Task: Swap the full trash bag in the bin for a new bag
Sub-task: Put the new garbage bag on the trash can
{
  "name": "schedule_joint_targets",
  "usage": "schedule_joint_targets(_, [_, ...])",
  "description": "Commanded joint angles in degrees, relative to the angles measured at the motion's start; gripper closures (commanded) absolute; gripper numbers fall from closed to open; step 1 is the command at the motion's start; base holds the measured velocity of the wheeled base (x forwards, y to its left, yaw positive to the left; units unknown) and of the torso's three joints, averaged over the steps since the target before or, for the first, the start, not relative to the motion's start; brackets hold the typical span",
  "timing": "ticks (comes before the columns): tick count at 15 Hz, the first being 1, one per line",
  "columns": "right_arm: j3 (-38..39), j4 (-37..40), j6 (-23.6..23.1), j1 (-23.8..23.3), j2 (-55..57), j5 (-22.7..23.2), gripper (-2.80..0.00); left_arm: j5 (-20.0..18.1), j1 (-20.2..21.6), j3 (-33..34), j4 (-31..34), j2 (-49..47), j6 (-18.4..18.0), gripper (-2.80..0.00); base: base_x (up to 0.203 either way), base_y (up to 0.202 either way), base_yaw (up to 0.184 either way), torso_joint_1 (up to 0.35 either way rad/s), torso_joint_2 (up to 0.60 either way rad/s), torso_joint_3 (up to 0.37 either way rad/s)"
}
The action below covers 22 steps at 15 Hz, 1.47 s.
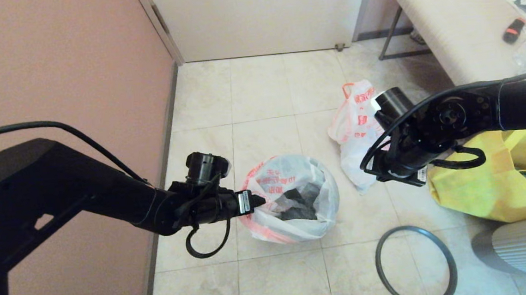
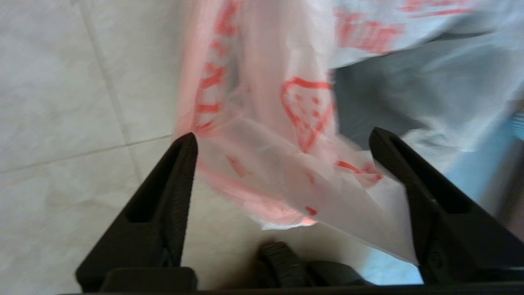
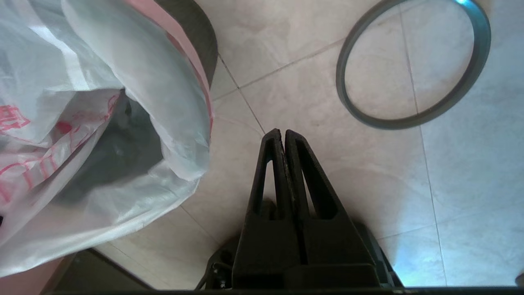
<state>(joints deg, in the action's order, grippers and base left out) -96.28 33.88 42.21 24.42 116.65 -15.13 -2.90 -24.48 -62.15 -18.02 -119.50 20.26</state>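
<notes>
I am holding my left gripper [image 2: 282,151] wide open, gripping nothing, at the new bag [image 1: 290,201]'s nine o'clock edge; spreading it evenly over the bin [image 3: 196,37] matters.

Head: high, looking down at tiled floor [image 1: 268,96].
Left wrist: very close on new bag [image 2: 286,123].
Right wrist: above floor; shares bag, grey ring [image 3: 409,119] with head.

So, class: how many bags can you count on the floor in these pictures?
3. A pink-edged white bag lines the bin in the middle; a printed white bag sits behind it towards the bench; a yellow bag lies on the right. The right arm could be hiding others.
</notes>
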Motion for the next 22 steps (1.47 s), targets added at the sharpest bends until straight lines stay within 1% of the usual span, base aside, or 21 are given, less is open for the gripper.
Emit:
schedule_joint_targets(1, [0.1,0.0,0.2,0.7,1.1,-0.2,0.00,1.1,0.6,-0.7,-0.3,-4.2,-0.1,-2.80,0.000,0.000,0.000,0.000,0.00,0.000])
schedule_joint_targets(2, [0.0,0.0,0.2,0.9,1.7,-0.3,0.00,2.9,0.7,-1.1,-0.3,-5.8,-0.3,-2.80,0.000,0.000,0.000,0.000,0.00,0.000])
schedule_joint_targets(4, [-0.1,0.0,0.2,1.8,2.2,-1.4,0.00,8.0,0.7,-2.0,-0.4,-10.1,-1.9,-2.80,0.000,0.000,0.000,0.000,0.00,0.000])
schedule_joint_targets(5, [-0.1,0.0,0.2,2.0,2.4,-1.6,0.00,8.9,0.6,-2.0,-0.5,-10.9,-2.1,-2.80,0.000,0.000,0.000,0.000,0.00,0.000])
schedule_joint_targets(6, [-0.1,0.0,0.2,2.2,2.4,-1.7,0.00,8.8,0.5,-1.5,-0.5,-9.8,-2.1,-2.80,0.000,0.000,0.000,0.000,0.00,0.000])
schedule_joint_targets(8, [-0.1,0.1,0.2,2.2,2.4,-1.7,0.00,6.3,0.5,-0.3,-0.4,-4.3,-2.0,-2.80,0.000,0.000,0.000,0.000,0.00,0.000])
schedule_joint_targets(9, [0.0,0.1,0.2,2.2,2.4,-1.7,0.00,5.6,0.7,0.0,0.2,-1.3,-2.1,-2.80,0.000,0.000,0.000,0.000,0.00,0.000])
schedule_joint_targets(10, [0.0,0.1,0.2,2.2,2.4,-1.7,0.00,5.3,1.0,-0.2,2.6,1.4,-2.6,-2.80,0.000,0.000,0.000,0.000,0.00,0.000])
schedule_joint_targets(11, [0.0,0.1,0.2,2.3,2.7,-1.7,0.00,5.1,1.1,-1.3,8.1,3.7,-3.5,-2.80,0.000,0.000,0.000,0.000,0.00,0.000])
schedule_joint_targets(12, [0.0,0.0,0.3,2.3,3.0,-1.7,0.00,4.5,1.3,-4.0,17.8,5.9,-4.3,-2.80,0.000,0.000,0.000,0.000,0.00,0.000])
schedule_joint_targets(13, [0.0,0.0,0.3,2.3,3.1,-1.9,0.00,3.7,1.3,-8.0,26.8,7.2,-4.8,-2.80,0.000,0.000,0.000,0.000,0.00,0.000])
schedule_joint_targets(15, [0.0,0.0,0.3,2.3,3.2,-2.4,0.00,2.8,1.4,-15.5,41.2,6.9,-5.2,-2.80,0.000,0.000,0.000,0.000,0.00,0.000])
schedule_joint_targets(16, [0.0,0.0,0.3,2.3,3.2,-2.4,0.00,2.6,1.4,-19.0,47.2,4.6,-5.3,-2.80,0.000,0.000,0.000,0.000,0.00,0.000])
schedule_joint_targets(18, [-0.3,-0.2,0.1,3.4,3.0,-2.2,0.00,1.3,2.2,-24.3,54.6,-0.5,-4.8,-2.80,0.000,0.000,0.000,0.000,0.00,0.000])
schedule_joint_targets(19, [-1.1,-1.6,-1.2,4.7,3.7,-2.0,0.00,-0.1,3.1,-25.4,55.9,-2.0,-4.5,-2.80,0.000,0.000,0.000,0.000,0.00,0.000])
schedule_joint_targets(20, [-2.5,-3.5,-3.5,6.1,4.8,-1.8,0.00,-0.4,3.8,-25.5,56.1,-3.2,-4.5,-2.80,0.000,0.000,0.000,0.000,0.00,0.000])
schedule_joint_targets(22, [-7.2,-5.1,-6.1,8.6,6.1,-0.8,0.00,-0.8,4.6,-25.9,55.8,-5.2,-4.4,-2.80,0.000,0.000,0.000,0.000,0.00,0.000])
